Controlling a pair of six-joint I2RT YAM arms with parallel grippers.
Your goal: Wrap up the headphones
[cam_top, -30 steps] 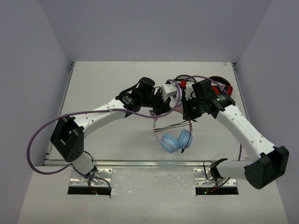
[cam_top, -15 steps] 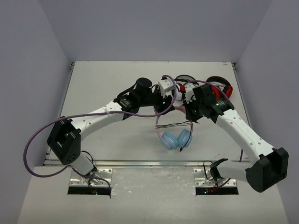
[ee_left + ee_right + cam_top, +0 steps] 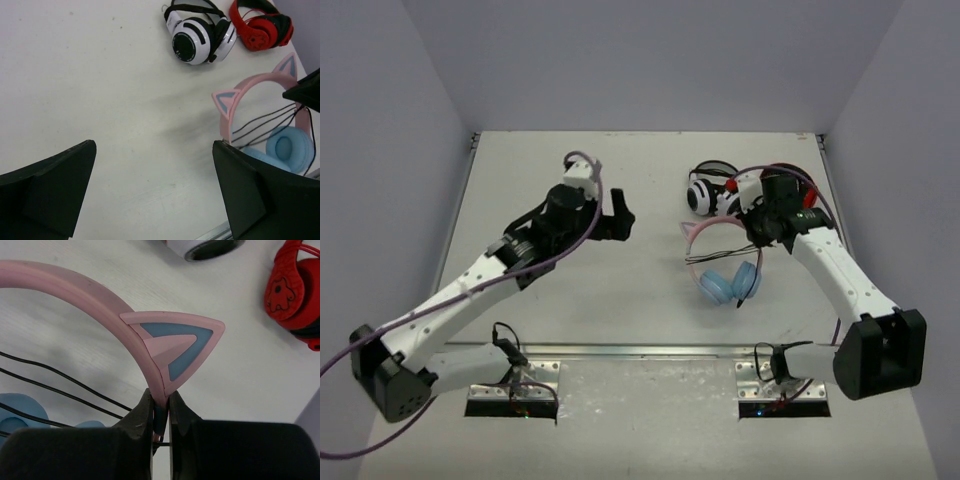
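Note:
The headphones (image 3: 718, 229) lie right of the table's middle, pink cat-eared headband toward the back and light blue ear cups (image 3: 730, 284) toward the front. Thin black cable strands (image 3: 265, 122) cross the space inside the band several times. My right gripper (image 3: 761, 236) is shut on the headband's right side, just below one cat ear (image 3: 172, 342), with the band pinched between its fingers (image 3: 161, 402). My left gripper (image 3: 623, 222) stands wide open left of the headphones, well apart from them, and its jaws (image 3: 154, 150) hold nothing.
A white-and-black pair of headphones (image 3: 705, 190) and a red-and-black pair (image 3: 792, 180) sit at the back right, just behind the pink band. Grey walls enclose the table on three sides. A metal rail (image 3: 620, 350) runs along the front edge.
My left gripper opened, let go and drew back to the left, away from the headphones. The right gripper, still shut on the headband, carried the headphones a little to the right.

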